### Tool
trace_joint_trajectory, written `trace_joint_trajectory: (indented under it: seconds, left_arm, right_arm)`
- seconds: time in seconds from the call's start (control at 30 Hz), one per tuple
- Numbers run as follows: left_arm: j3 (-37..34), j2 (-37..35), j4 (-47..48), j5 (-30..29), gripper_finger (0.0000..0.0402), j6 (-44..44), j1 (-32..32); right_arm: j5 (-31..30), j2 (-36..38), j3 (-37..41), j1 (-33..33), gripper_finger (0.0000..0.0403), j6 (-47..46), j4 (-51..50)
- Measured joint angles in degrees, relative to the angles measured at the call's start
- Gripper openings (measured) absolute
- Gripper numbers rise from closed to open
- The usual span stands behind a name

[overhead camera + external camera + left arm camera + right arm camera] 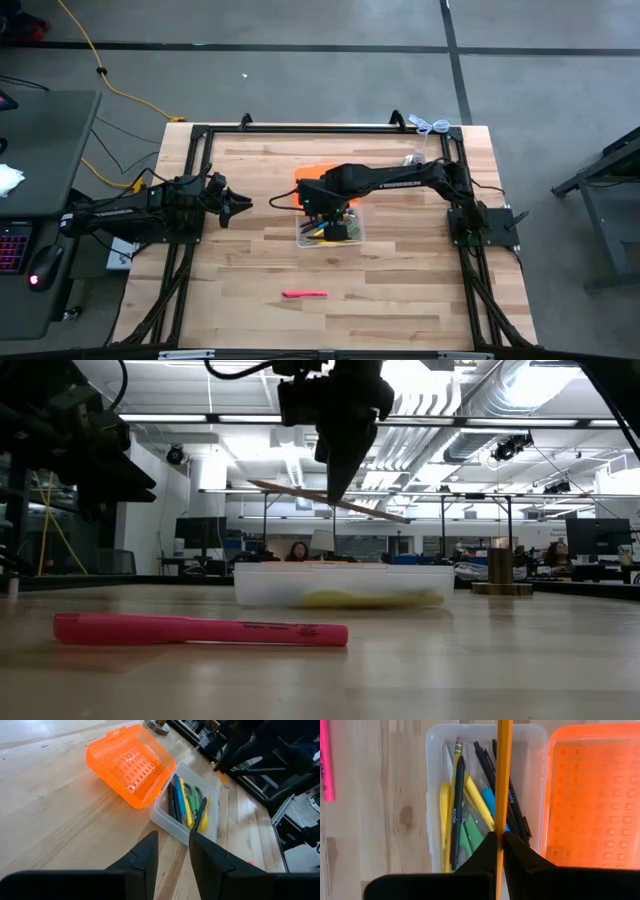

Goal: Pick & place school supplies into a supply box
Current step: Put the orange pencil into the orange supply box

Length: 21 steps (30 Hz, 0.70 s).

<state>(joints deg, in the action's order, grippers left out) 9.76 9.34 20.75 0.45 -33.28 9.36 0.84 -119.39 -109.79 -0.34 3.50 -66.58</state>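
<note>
A black pen (458,810) lying in the supply box (436,750) carries small pale lettering along its barrel, too small to read for certain, and a second black pen (512,800) beside it also bears a line of print that cannot be made out. The pink marker (200,630) on the table (400,290) shows dark printing on its side in the low view, likewise illegible. The right gripper (500,842) hangs directly above the clear tray of the supply box, its fingers pressed together on a yellow-orange wooden pencil (503,780), which is held clear of the tray and slopes down at an angle in the low view. In the tray lie yellow, blue and black pens, a pencil and the green-handled scissors (472,832). The orange lid (592,795) lies open, flat beside the tray. The pink marker lies alone on the table, well apart from the box. The left gripper (172,847) waits near the table's left edge, its fingers slightly parted and holding nothing.
</note>
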Motion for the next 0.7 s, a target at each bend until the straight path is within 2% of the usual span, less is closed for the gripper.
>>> trace_joint_trajectory:
  seconds: [0.7]
  left_arm:
    - [0.00, -0.02, -0.03, -0.02, 0.0140, 0.53, -0.02]
  right_arm:
    - [2.58, -2.89, 0.03, 0.07, 0.0000, -0.48, 2.54]
